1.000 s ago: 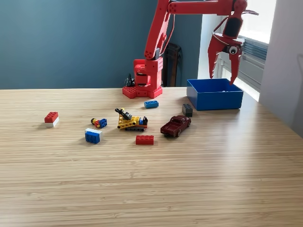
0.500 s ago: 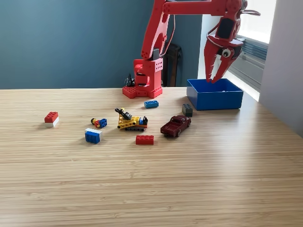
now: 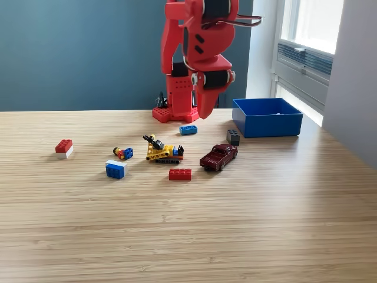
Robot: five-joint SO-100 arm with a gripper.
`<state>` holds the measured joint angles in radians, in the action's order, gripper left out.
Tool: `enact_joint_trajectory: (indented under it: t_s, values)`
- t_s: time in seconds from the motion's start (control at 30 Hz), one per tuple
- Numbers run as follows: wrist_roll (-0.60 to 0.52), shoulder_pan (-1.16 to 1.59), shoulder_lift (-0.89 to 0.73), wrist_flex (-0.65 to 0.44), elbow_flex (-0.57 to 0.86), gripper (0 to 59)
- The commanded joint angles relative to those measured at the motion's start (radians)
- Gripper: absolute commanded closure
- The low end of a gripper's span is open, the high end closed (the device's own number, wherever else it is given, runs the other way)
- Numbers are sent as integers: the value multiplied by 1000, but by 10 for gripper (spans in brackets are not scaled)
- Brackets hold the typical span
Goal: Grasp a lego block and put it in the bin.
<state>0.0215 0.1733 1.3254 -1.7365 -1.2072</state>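
Observation:
My red arm has swung in front of its base (image 3: pixel 177 112), and the gripper (image 3: pixel 205 112) hangs point-down above the table. Its jaws look pressed together with nothing between them. Just below it at the exterior view's left lies a flat blue brick (image 3: pixel 188 130), and a dark grey brick (image 3: pixel 233 137) sits lower right of it. The blue bin (image 3: pixel 266 125) stands at the right, well clear of the gripper. Nearer the front lie a red brick (image 3: pixel 179 174), a blue-and-white block (image 3: pixel 115 168) and a red-and-white block (image 3: pixel 63 147).
A dark red toy car (image 3: pixel 218 157) stands between the grey brick and the red brick. A yellow lego vehicle (image 3: pixel 163 151) and a small blue, yellow and red piece (image 3: pixel 123 153) lie mid-table. A window and wall close off the right side.
The gripper has left its place above the bin, swinging left towards the middle of the table, and its jaws have gone from wide open to together.

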Motion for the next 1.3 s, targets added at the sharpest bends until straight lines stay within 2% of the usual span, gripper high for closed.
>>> enact_joint_trajectory:
  t_s: [0.03,0.77,1.07,1.3]
  values:
    - [15,-31,28,-34,52,585]
    - [6,-52,26,3,48,585]
    - [67,-118,11,94,54,585]
    - [61,-112,11,169,54,571]
